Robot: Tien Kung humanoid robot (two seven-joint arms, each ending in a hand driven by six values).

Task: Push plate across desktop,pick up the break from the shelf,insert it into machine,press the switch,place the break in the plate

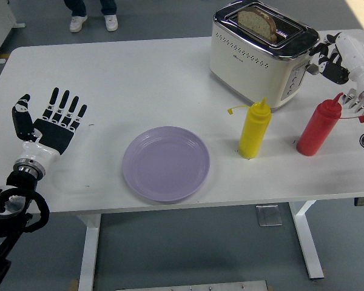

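A cream and chrome toaster stands at the back right of the table. A slice of bread sticks up out of its slot. A lilac plate lies empty near the front middle. My right hand hovers just right of the toaster's end, level with its top, fingers loosely curled and holding nothing. My left hand hovers above the table at the far left, fingers spread.
A yellow squeeze bottle and a red squeeze bottle stand in front of the toaster, right of the plate. A person's feet show beyond the far edge at top left. The table's near edge runs below the plate.
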